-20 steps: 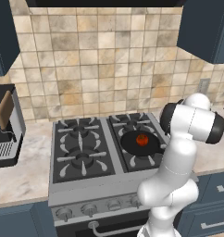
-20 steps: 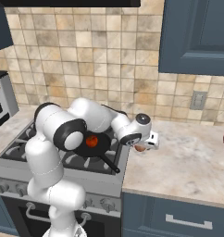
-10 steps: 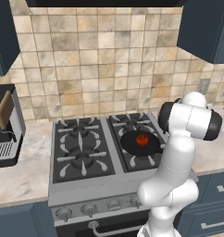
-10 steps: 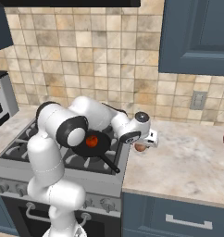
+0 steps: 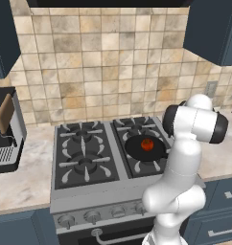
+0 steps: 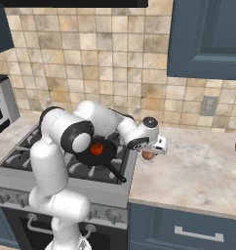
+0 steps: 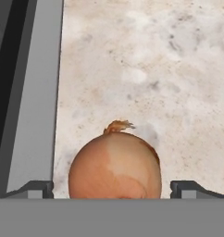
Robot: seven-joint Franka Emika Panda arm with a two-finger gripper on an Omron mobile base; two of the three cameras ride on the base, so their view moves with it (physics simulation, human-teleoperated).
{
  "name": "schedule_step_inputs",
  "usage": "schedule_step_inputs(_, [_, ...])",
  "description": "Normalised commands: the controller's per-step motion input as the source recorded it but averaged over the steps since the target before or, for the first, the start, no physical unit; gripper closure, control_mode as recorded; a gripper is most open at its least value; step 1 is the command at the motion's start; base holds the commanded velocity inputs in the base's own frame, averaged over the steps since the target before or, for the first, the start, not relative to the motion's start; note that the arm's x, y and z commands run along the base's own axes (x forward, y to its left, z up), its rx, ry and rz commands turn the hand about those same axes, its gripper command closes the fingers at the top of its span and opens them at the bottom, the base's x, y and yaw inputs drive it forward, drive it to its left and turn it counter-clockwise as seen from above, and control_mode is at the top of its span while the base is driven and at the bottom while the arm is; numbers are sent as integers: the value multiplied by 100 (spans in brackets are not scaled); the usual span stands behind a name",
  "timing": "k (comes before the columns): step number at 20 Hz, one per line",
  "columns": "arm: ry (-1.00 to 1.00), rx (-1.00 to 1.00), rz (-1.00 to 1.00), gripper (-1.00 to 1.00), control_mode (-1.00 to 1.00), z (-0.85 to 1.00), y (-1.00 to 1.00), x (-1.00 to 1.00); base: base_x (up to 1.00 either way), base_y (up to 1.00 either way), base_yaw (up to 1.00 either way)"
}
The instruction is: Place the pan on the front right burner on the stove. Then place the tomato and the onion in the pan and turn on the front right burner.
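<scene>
Jaws wide, straddling onion (image 7: 115, 165) on counter (image 7: 178, 69) beside stove (image 7: 35, 115) edge.

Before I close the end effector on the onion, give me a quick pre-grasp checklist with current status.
1. End effector open: ok.
2. Onion centred between the fingertips: ok.
3. Onion sits on the counter, beside the stove: ok.
4. Fingertips low enough around the onion: cannot tell.
5. Pan on the front right burner: ok.
6. Tomato in the pan: ok.
</scene>
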Motion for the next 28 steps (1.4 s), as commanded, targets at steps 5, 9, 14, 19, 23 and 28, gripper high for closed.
schedule_step_inputs(5, [2,0,0,-100,-100,0,0,0,0,0,0])
schedule_step_inputs(9, [2,0,0,-100,-100,0,-2,0,0,0,0])
schedule_step_inputs(14, [2,0,0,-100,-100,0,-15,0,0,0,0])
schedule_step_inputs(19, [3,0,0,-100,-100,-16,-1,0,0,0,0])
schedule_step_inputs(23, [0,0,0,-100,-100,-20,0,0,0,0,0])
schedule_step_inputs(28, [0,0,0,-100,-100,-6,2,0,0,0,0])
